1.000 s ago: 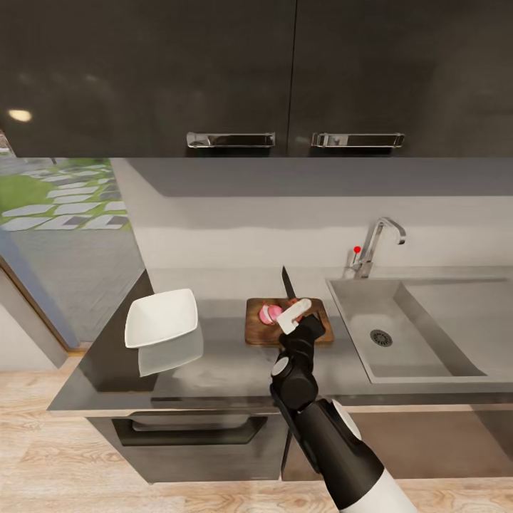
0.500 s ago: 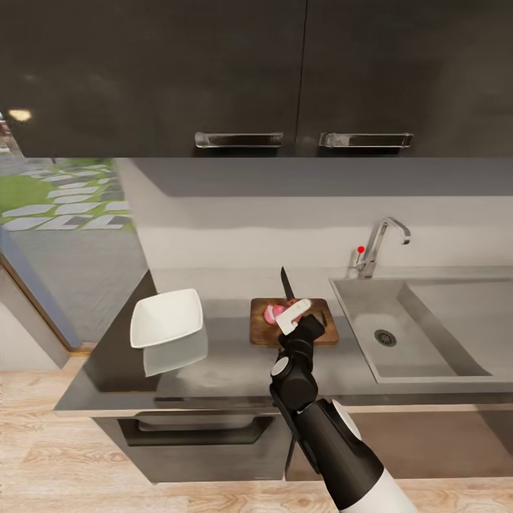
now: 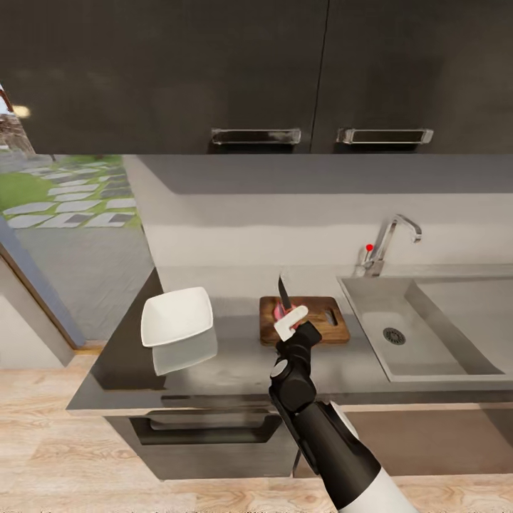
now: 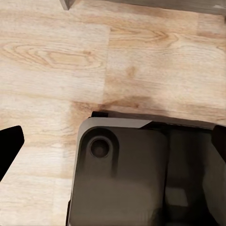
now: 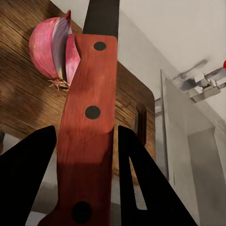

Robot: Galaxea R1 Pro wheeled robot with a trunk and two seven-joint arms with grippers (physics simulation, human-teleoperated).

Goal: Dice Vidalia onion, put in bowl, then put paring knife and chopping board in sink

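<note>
- Reddish-orange handle of the paring knife (image 5: 89, 136) sits clenched in the right gripper (image 5: 84, 188), blade reaching past the fingertips over the onion (image 5: 54, 49).
- Onion rests on the chopping board (image 3: 328, 320), just beyond the gripper; cut into pieces, unlikely to roll, probably firm.
- Knife looks light and stiff; hold at the handle.
- Left gripper (image 4: 113, 155): fingers spread wide, grasping nothing.

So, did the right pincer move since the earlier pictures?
Yes. Against the chopping board, the right pincer has shifted slightly left, toward the bowl.
</note>
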